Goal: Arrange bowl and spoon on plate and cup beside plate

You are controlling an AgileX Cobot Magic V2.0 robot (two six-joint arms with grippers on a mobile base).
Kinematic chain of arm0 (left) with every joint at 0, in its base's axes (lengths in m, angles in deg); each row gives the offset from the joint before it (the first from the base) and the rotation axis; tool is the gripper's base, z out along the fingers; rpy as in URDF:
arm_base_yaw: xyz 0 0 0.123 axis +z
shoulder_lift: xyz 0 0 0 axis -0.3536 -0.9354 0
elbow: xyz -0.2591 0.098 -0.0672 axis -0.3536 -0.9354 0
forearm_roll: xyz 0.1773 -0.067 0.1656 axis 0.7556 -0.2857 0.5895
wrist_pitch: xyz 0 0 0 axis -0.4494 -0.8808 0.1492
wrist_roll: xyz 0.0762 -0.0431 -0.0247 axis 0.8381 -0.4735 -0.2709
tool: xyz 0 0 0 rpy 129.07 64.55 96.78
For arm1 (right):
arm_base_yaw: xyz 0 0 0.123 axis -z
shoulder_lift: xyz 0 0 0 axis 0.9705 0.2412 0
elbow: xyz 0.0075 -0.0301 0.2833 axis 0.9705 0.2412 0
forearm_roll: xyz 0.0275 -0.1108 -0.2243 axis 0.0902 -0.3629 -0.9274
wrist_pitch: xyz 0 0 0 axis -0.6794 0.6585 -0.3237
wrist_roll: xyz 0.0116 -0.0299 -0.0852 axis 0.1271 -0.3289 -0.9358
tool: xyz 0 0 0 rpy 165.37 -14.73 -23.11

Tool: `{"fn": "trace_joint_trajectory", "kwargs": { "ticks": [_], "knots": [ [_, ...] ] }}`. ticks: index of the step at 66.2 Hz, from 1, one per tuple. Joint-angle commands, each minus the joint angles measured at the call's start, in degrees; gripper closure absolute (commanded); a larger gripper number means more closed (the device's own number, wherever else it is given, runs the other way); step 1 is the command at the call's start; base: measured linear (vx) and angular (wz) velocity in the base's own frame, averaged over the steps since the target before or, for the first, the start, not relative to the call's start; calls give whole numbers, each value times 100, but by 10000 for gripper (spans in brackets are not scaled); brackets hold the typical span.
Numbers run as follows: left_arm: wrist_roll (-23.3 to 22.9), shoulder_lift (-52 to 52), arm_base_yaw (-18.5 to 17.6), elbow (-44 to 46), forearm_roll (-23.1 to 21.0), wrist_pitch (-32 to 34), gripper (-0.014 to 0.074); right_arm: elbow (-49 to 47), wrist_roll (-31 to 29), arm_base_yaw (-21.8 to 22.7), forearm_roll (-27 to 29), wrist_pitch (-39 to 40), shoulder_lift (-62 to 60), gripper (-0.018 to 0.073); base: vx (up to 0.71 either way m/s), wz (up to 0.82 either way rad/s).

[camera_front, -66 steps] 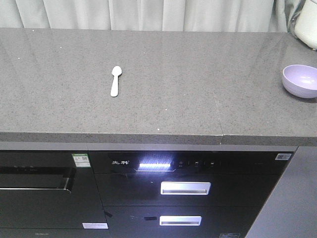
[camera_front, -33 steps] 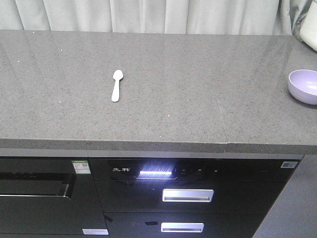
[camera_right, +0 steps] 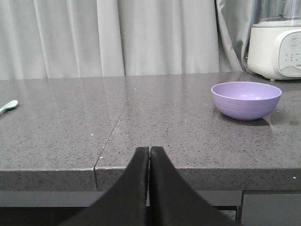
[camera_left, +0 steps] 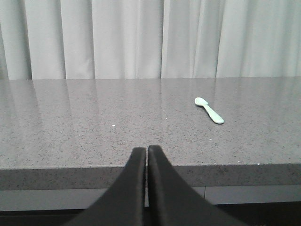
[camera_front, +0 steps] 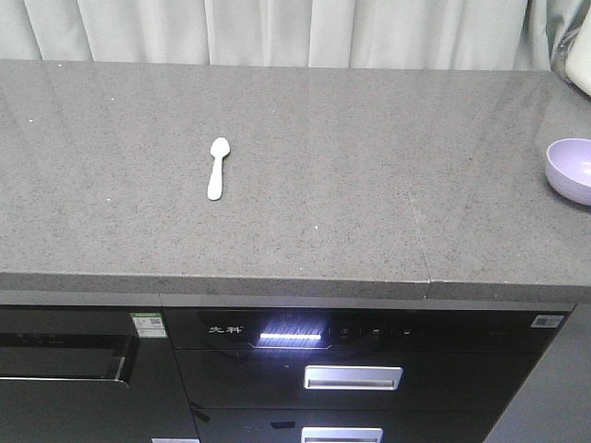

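The pale spoon (camera_front: pixel 217 168) lies on the grey countertop (camera_front: pixel 323 185), left of centre, scoop pointing away; it also shows in the left wrist view as the spoon (camera_left: pixel 209 110). At the right edge of the front view sits the lavender bowl (camera_front: pixel 572 170), partly cut off; in the right wrist view the bowl (camera_right: pixel 246 99) stands upright and empty. My left gripper (camera_left: pixel 146 149) is shut, low in front of the counter edge, holding nothing. My right gripper (camera_right: pixel 149 149) is likewise shut and empty before the counter edge. The plate and the cup are out of view.
A white appliance (camera_right: pixel 275 44) stands behind the bowl at the back right. White curtains (camera_front: pixel 277 32) hang behind the counter. Dark drawers with silver handles (camera_front: pixel 353 377) sit below the counter front. A seam (camera_front: pixel 420 245) crosses the countertop.
The whole front view has shifted: spoon and counter sit lower in frame and the bowl has slid toward the right edge. Nothing on the counter has itself moved.
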Motion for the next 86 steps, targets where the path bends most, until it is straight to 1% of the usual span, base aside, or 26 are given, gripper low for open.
{"fn": "trace_joint_trajectory", "kwargs": {
  "ticks": [1,86],
  "knots": [
    [-30,-25,-2,-171,-8,387,602,92,-50,33,-65,436,37,564,5,-1],
    [-30,-25,-2,-171,-8,387,602,92,-50,33,-65,436,37,564,4,-1]
  ]
}}
